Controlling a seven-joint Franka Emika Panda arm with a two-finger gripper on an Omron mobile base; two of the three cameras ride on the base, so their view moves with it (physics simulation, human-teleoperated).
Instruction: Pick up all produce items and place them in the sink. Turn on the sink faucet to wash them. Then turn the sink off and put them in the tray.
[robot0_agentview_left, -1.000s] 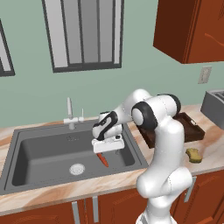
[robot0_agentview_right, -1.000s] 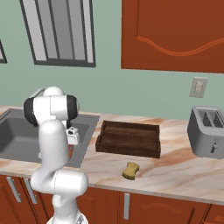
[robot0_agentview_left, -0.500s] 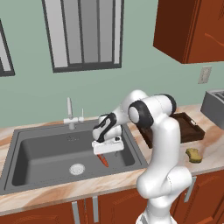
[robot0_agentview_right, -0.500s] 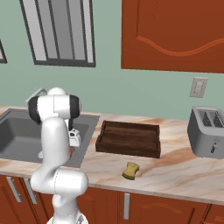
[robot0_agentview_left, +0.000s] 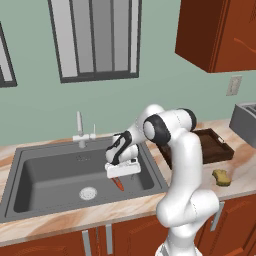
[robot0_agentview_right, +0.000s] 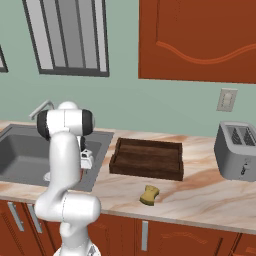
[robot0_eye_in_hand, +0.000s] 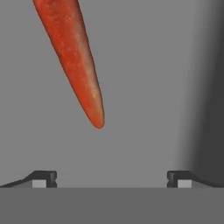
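Note:
A slim red-orange tapered produce item (robot0_agentview_left: 119, 184) lies on the floor of the dark grey sink (robot0_agentview_left: 45, 175), near its right wall. My gripper (robot0_agentview_left: 121, 172) hangs just above it, pointing down into the basin, jaws wide open and empty. In the hand view the vegetable (robot0_eye_in_hand: 74, 57) runs from the top left down to a tip at the centre. It lies ahead of the gripper (robot0_eye_in_hand: 111, 179), not between the fingertips (robot0_eye_in_hand: 41, 178). The sink faucet (robot0_agentview_left: 80, 131) stands behind the basin. To the right, the dark brown tray (robot0_agentview_right: 147, 159) sits on the counter.
A yellow sponge (robot0_agentview_right: 149, 195) lies on the marbled counter in front of the tray. A grey toaster (robot0_agentview_right: 239, 151) stands at the far right. The sink's silver drain (robot0_agentview_left: 87, 193) is left of the hand. Wooden cabinets hang above.
The arm's upper joints have leaned slightly to the left. The hand stays low over the red-orange vegetable with its jaws still open.

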